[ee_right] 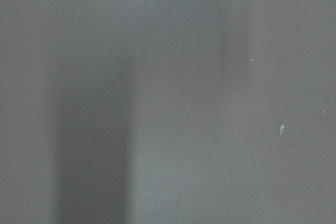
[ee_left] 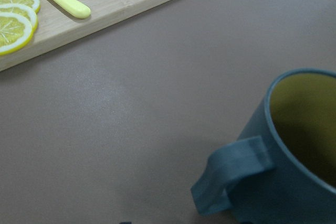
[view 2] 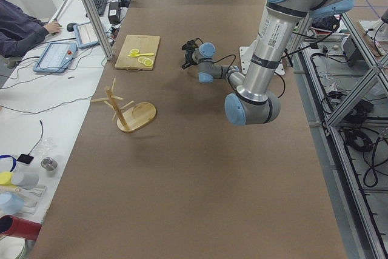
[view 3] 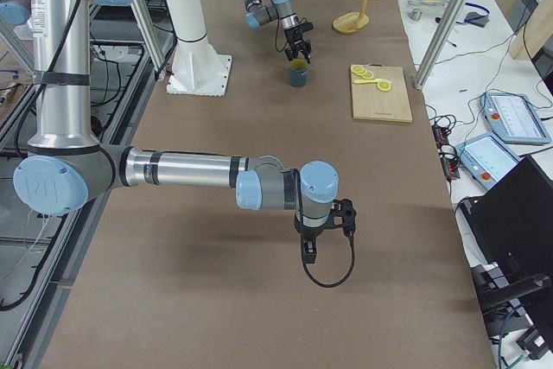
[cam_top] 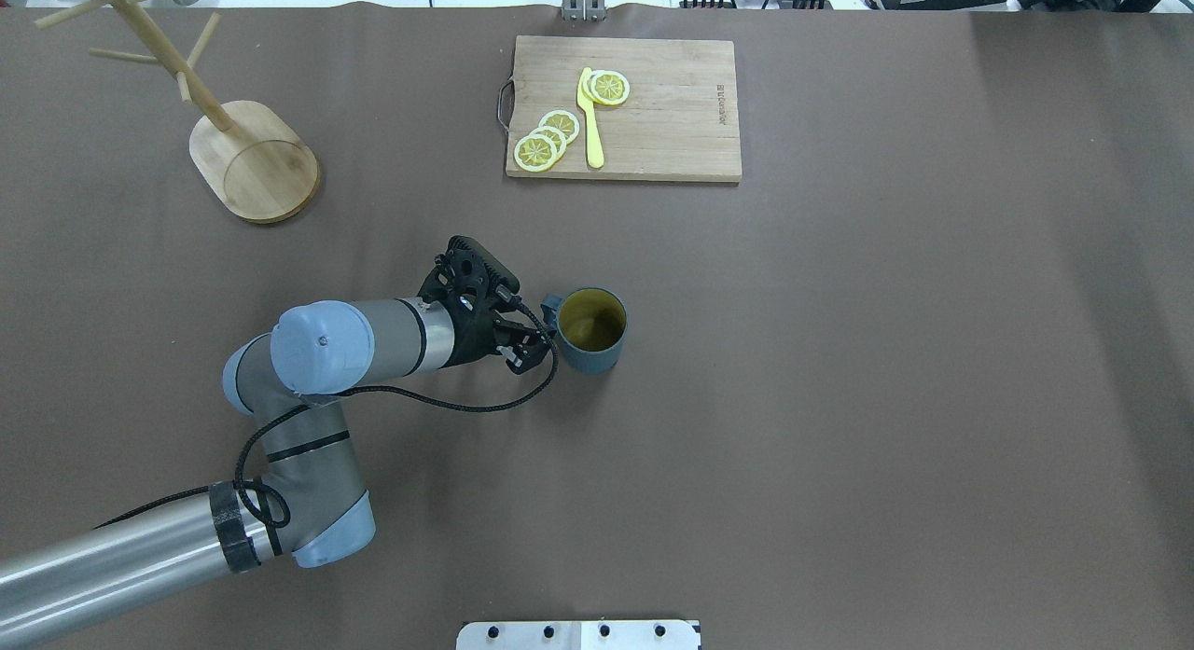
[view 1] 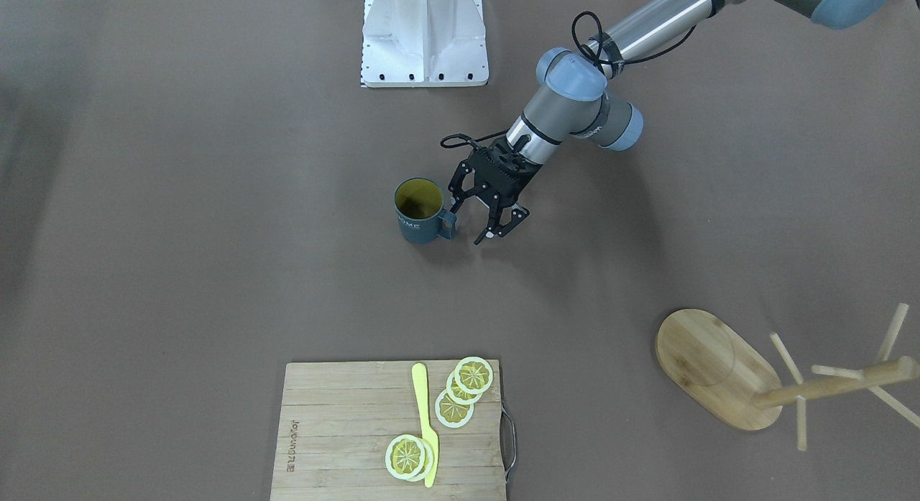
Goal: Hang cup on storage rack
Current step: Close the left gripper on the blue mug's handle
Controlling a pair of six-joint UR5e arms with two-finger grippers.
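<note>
The slate-blue cup [view 1: 419,212] stands upright mid-table, its yellow-olive inside up and its handle [view 1: 447,225] toward my left gripper [view 1: 467,224]. That gripper is open and empty, low over the table, with one finger beside the handle and the other farther out. The overhead view shows the cup [cam_top: 592,331] right of the gripper [cam_top: 532,340]. The left wrist view shows the cup [ee_left: 299,145] close at the lower right. The bamboo storage rack [view 1: 719,368] stands far off and bears nothing; it also shows in the overhead view [cam_top: 254,160]. My right gripper [view 3: 315,244] hangs over bare table; it is open.
A wooden cutting board [view 1: 345,429] with lemon slices [view 1: 463,389] and a yellow knife [view 1: 425,422] lies at the table's far edge; it also shows in the overhead view [cam_top: 653,109]. The white robot base [view 1: 424,41] is at the near edge. Brown table mat lies between cup and rack.
</note>
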